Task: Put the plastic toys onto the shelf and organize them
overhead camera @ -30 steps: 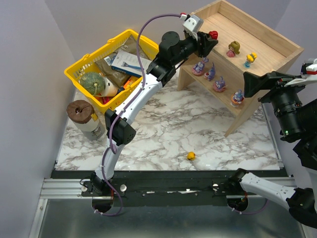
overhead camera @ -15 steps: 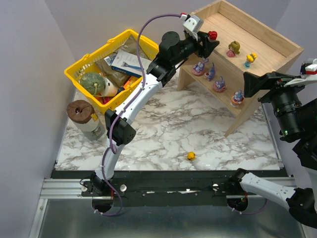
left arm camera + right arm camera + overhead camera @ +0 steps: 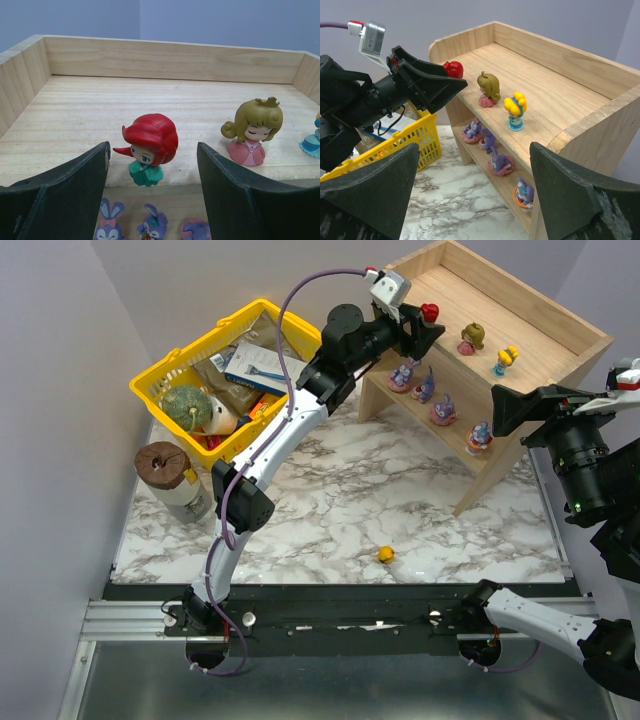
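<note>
1. The left claw [image 3: 152, 150] is up at the front edge of the top level of the wooden shelf [image 3: 150, 60].
2. This claw is wide. 1 black finger is on each side of the red-haired doll [image 3: 149, 145]. There is a gap on both sides, so the fingers do not touch the doll.
3. The red-haired doll wears a green dress. It stands upright on the top level, right at the front edge, toward the left end.
4. The blond doll [image 3: 252, 130] has a pink dress and a little crown. It stands upright to the right of the red-haired doll, near it but not touching.
5. The yellow-haired doll [image 3: 515, 111] has a blue dress. It stands upright a bit further right, so the 3 dolls make a row along the front of the top level.
6. The 4 purple bunny toys [image 3: 500, 161] sit in a row on the lower level of the shelf, under the dolls.
7. The small yellow toy [image 3: 385, 554] lies on the marble table [image 3: 330, 490]. It is well apart from the shelf, closer to the near edge of the table.
8. The right claw [image 3: 505, 408] is in the air to the right of the shelf and points at it. It is wide, and it holds nothing.
9. The yellow basket [image 3: 165, 375] sits on the table to the left of the shelf. It is full of boxes and packets, and a green gourd [image 3: 186, 406] is in it too.
10. A jar [image 3: 165, 462] with a brown lid is on the table just beside the basket.
</note>
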`<action>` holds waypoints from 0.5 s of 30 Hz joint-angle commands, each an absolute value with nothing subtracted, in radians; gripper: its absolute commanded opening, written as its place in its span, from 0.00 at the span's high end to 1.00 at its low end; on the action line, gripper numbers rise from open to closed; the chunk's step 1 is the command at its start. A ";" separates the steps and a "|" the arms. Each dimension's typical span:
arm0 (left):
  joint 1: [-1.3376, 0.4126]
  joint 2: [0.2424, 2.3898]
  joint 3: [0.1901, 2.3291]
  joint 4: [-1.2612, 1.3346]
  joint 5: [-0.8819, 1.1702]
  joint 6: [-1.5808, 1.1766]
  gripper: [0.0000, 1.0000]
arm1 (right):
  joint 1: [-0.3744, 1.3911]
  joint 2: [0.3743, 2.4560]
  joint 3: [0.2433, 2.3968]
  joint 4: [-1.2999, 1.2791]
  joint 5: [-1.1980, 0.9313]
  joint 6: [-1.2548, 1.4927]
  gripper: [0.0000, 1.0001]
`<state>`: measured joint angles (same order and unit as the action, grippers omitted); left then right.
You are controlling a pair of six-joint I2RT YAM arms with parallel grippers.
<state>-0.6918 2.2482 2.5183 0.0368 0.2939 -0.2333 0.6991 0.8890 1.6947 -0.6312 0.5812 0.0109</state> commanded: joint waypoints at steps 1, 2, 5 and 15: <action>-0.692 2.217 2.508 0.063 0.316 -0.233 0.21 | 0.699 0.890 1.695 -0.644 0.607 0.011 0.03; -0.692 2.214 2.505 0.063 0.314 -0.233 0.21 | 0.699 0.890 1.697 -0.646 0.607 0.009 0.03; -0.692 2.207 2.502 0.069 0.313 -0.235 0.18 | 0.699 0.888 1.697 -0.646 0.611 0.009 0.03; -0.692 2.180 2.493 0.060 0.316 -0.233 0.04 | 0.699 0.885 1.692 -0.646 0.615 0.011 0.03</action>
<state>-0.6918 2.2452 2.5053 0.0475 0.2974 -0.2337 0.6991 0.8890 1.6947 -0.6315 0.5873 0.0109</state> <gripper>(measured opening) 0.943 0.972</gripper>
